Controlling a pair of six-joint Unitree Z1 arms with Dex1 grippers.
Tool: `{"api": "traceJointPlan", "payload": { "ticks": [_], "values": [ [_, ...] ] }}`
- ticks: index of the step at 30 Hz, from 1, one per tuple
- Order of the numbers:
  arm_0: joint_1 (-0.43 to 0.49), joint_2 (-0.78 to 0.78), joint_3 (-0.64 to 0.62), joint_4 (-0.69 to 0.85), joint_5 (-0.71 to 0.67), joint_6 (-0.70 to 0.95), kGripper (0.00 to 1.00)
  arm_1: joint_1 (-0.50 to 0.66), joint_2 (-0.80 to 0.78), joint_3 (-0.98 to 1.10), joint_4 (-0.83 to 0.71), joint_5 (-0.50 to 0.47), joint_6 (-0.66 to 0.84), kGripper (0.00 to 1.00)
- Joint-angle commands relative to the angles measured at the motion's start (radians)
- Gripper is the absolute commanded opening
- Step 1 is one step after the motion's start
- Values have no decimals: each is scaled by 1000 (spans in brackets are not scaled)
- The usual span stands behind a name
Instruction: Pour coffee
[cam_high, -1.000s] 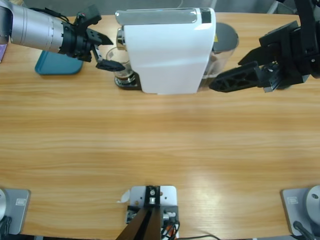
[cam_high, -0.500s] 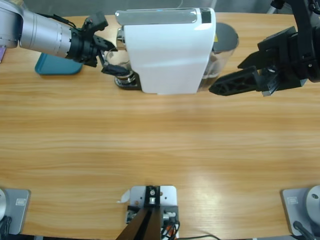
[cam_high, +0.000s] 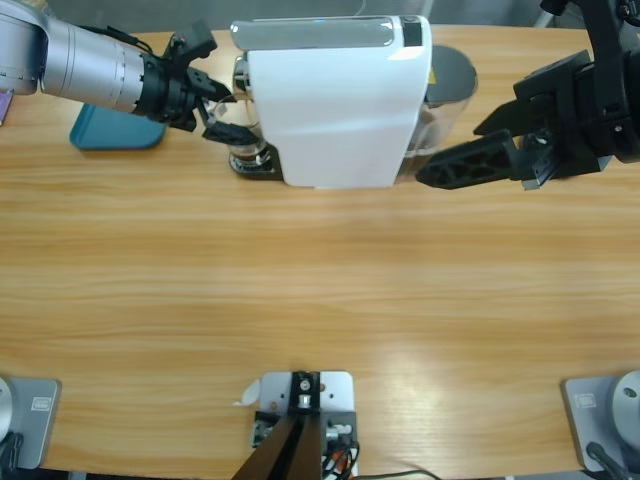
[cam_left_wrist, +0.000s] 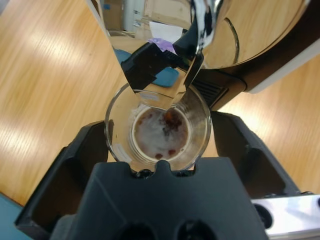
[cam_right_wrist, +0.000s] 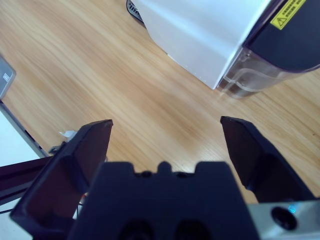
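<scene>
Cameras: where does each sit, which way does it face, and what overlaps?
High view: fixed above the table, looking down; shows both arms, the white machine and the blue tray.
Left wrist view: on the left arm, looking along the left gripper into the glass under the spout; jaws flank the glass.
Right wrist view: on the right arm, looking down past the open right gripper at the machine's side and grey tank.
Shared: the machine is in all three; glass in high and left wrist.

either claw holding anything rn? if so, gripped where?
Left claw straddles the glass under the coffee machine's spout, one jaw on each side wall; whether they press it cannot be told. Right claw is open, holding nothing.
</scene>
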Motion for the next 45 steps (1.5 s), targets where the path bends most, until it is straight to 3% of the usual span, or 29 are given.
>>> {"api": "traceJointPlan", "payload": {
  "ticks": [1, 23, 25, 45],
  "values": [
    [-9, 61, -10, -12, 14, -1, 688, -9, 24, 40, -15, 20, 0, 1000],
    [3, 31, -6, -10, 23, 1, 683, -12, 27, 46, -27, 22, 2, 1000],
    [4, 25, -5, -10, 23, 1, 646, -12, 27, 47, -27, 22, 2, 1000],
    [71, -98, 51, 18, 29, -1, 642, -13, 27, 70, -53, 27, 5, 1000]
  ]
}}
